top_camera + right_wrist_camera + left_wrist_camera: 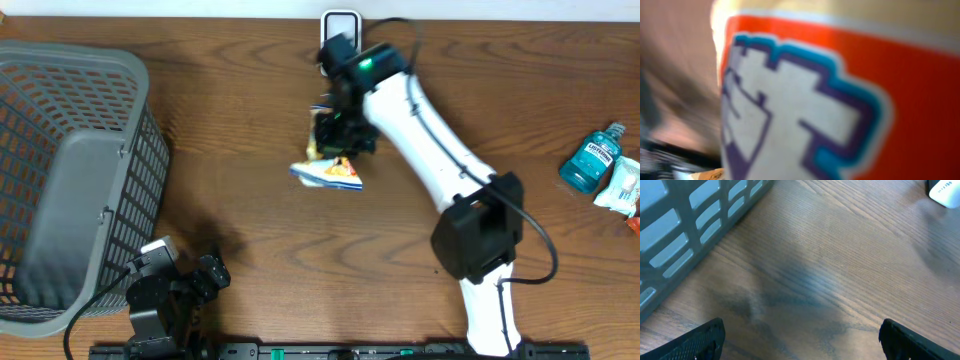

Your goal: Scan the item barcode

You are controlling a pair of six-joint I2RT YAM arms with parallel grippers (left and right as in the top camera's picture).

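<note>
Overhead view: found the right gripper (338,130) closed narrow on a crinkled snack packet (330,172) printed in orange, white and blue, over the middle of the brown wooden table (250,100). Saw the packet near a small white rounded scanner (341,22) at the far edge, apart from it. Could not tell whether the packet's low end touched the wood.

Noted a grey plastic lattice basket (60,180) at the far left, and at the far right a blue mouthwash bottle (592,158) lying just beside a white pouch (620,185).

Saw the left gripper (205,272) at the near left, just right of the basket, holding nothing.

Left wrist view: showed both black fingertips (700,340) spread wide over bare wood, the basket wall (690,225) at the upper left.

Right wrist view: filled almost fully with the packet (840,100), blurred, orange with white letters edged in purple and blue.
</note>
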